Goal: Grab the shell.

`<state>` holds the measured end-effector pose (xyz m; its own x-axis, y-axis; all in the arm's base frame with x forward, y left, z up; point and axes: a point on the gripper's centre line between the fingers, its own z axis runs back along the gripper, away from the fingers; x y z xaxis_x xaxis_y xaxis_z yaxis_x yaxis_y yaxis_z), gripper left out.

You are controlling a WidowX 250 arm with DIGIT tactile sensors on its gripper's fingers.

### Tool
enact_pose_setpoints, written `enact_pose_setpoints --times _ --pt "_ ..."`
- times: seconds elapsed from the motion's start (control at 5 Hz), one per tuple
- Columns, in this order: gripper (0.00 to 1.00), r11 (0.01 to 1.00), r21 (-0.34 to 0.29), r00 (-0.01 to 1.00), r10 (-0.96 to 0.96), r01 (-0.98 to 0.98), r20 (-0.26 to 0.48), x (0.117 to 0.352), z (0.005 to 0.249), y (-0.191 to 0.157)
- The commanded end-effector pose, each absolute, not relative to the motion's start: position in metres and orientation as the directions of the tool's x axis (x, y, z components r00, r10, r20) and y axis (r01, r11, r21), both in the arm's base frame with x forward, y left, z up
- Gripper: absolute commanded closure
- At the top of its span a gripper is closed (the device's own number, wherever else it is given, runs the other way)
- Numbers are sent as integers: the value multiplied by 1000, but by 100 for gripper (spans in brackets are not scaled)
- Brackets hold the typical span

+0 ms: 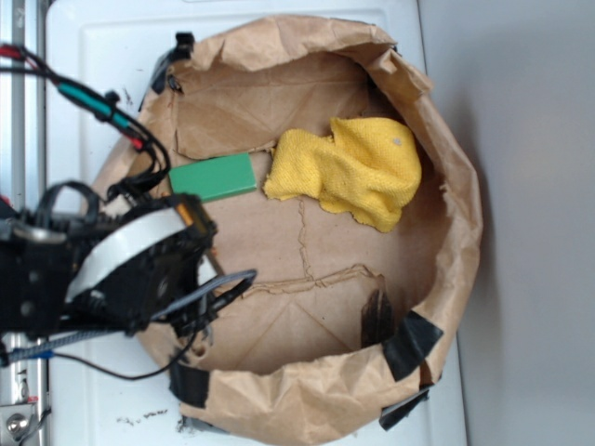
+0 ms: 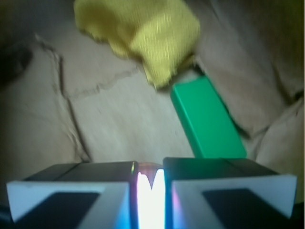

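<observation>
Up close in the wrist view, gripper (image 2: 150,183) jaws stand nearly together, a narrow bright slit between the two pads; a small orange-tan sliver shows at the top of that slit, likely the shell (image 2: 148,165), though glare washes out its form, so a firm grasp cannot be confirmed. From the exterior camera the shell is not visible; the black arm and gripper (image 1: 200,297) sit low over the left edge of the paper bag (image 1: 307,400), whose walls are rolled down into a shallow basin. Just ahead of the gripper and to its right lies the flat green block (image 2: 207,119), lying flat on the brown paper floor, its long axis running away from the gripper. Beyond that, the fuzzy yellow cloth (image 2: 143,31) is bunched in a heap, its near corner stopping just short of the block's far end. Creases and a tear line cross the paper floor left of the gripper. Bag rests on a white surface (image 1: 93,56).
</observation>
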<state>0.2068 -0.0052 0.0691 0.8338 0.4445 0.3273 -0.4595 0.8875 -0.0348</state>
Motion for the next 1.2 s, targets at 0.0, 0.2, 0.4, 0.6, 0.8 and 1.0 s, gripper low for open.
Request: enact_pose_setpoints --times 0.0,0.2,0.4,0.6,0.8,1.0 --pt "0 891 -83 824 446 -447 349 218 84 4" --pt "0 916 -93 852 397 -390 342 208 85 -2" --pt "0 931 -99 863 363 -351 352 203 84 -5" --pt "0 992 -61 929 125 -111 348 206 79 -11" --pt "0 998 2 920 62 -68 387 206 78 -15" --pt "0 999 45 929 2 -20 370 204 74 -18"
